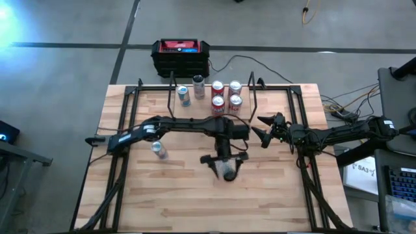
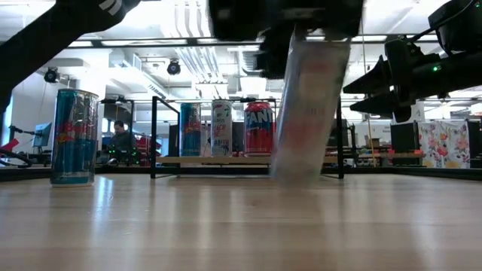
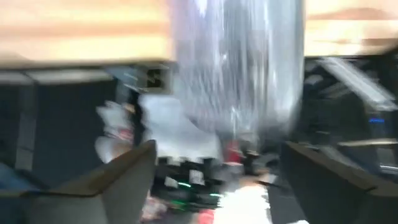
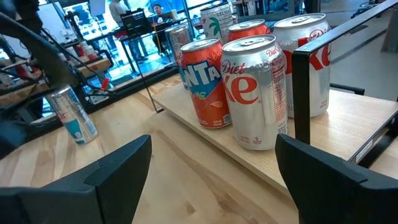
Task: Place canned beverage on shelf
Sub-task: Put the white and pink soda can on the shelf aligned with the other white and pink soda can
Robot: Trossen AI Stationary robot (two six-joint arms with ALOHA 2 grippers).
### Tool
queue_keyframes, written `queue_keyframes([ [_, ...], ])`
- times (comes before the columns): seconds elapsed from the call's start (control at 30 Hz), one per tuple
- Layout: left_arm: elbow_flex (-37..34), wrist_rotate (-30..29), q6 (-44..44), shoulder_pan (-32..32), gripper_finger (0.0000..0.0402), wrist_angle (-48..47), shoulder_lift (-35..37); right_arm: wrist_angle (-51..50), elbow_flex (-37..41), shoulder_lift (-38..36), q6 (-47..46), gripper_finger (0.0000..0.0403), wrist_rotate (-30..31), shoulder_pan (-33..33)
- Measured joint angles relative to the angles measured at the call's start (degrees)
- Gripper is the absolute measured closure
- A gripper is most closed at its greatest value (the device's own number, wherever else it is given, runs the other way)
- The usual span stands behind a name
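A silver can [image 2: 307,105] is tilted near the table's middle, its lower end at the tabletop. My left gripper [image 1: 224,164] is over its top, and in the left wrist view the fingers are open with the blurred can [image 3: 239,68] just ahead of the gap. The shelf [image 1: 201,108] stands at the far middle, and several cans [image 4: 252,87] stand upright on its plank [image 4: 205,140]. My right gripper [image 1: 263,130] waits open to the right of the shelf, facing those cans. My left gripper comes at the silver can's upper end [image 2: 316,45] slanting down from above. Its fingers [image 3: 130,177] are spread wide. Blur hides whether either finger touches the can.
A blue can [image 1: 158,150] stands upright on the table's left half. A black-and-red box [image 1: 181,55] sits beyond the far edge. Black rod uprights [image 2: 154,135] rise at the shelf's ends. Bare wood stretches along the near side [image 1: 214,208].
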State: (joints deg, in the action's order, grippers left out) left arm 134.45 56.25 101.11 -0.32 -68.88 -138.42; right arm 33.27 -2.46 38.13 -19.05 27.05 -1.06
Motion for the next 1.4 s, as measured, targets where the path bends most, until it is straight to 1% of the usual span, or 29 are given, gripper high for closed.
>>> queue_keyframes([
  [0.03,0.00,-0.89,-4.68,0.56,0.0062,-2.44,0.03,-0.01,0.00,0.00,0.03,0.0076,0.00,0.00],
  [0.1,0.00,-1.35,-13.50,1.80,0.0050,-4.66,-0.14,-0.03,-0.02,0.02,0.01,0.0076,-0.02,0.00],
  [0.17,0.00,-3.28,-24.11,2.63,0.0052,-9.55,-0.48,0.02,0.00,0.00,0.02,0.0076,-0.02,0.00],
  [0.2,-0.02,-4.32,-27.00,2.81,0.0056,-11.82,-0.70,-0.01,-0.01,0.02,0.02,0.0076,-0.01,0.02],
  [0.27,-0.13,-6.90,-29.41,2.84,0.0069,-15.50,-0.97,0.01,-0.02,0.02,0.01,0.0076,-0.02,0.01],
  [0.43,-0.11,-23.96,-29.49,2.35,0.0099,-18.60,-0.97,0.03,-0.02,0.02,0.00,0.0076,-0.02,0.02],
  [0.5,-0.27,-28.81,-26.62,1.89,0.0105,-19.30,-0.97,0.00,-0.02,0.04,0.02,0.0076,0.00,0.00],
  [0.57,-0.29,-32.09,-23.23,0.75,0.0105,-19.44,-0.97,-0.02,-0.01,0.04,0.02,0.0076,-0.02,0.02],
  [0.67,-0.35,-37.04,-20.58,-1.13,0.0098,-19.10,-0.97,-0.02,-0.02,0.04,0.02,0.0076,-0.02,0.00],
  [0.87,-0.34,-45.64,-10.04,-6.27,0.0070,-16.35,-0.97,0.00,0.00,0.04,0.01,0.0076,0.00,0.00],
  [1.0,0.04,-49.84,-2.97,-9.19,0.0048,-14.57,-0.97,0.00,0.00,0.04,0.02,0.0076,-0.02,0.00],
  [1.1,0.04,-53.88,3.64,-11.31,0.0027,-15.31,-0.97,0.00,-0.02,0.04,0.02,0.0076,-0.01,0.00],
  [1.17,0.04,-58.13,7.81,-12.95,0.0011,-16.68,-0.97,-0.02,-0.02,0.04,0.00,0.0076,-0.02,0.02],
  [1.27,0.04,-64.81,14.27,-15.32,0.0006,-18.84,-0.97,0.00,-0.02,0.04,0.02,0.0076,0.00,0.02],
  [1.33,0.04,-66.99,18.64,-16.41,0.0008,-21.09,-0.97,0.01,-0.01,0.04,0.00,0.0076,-0.02,0.00],
  [1.4,-0.01,-67.62,22.61,-17.05,0.0005,-21.14,-0.97,-0.02,0.00,0.04,0.01,0.0076,-0.01,0.02],
])
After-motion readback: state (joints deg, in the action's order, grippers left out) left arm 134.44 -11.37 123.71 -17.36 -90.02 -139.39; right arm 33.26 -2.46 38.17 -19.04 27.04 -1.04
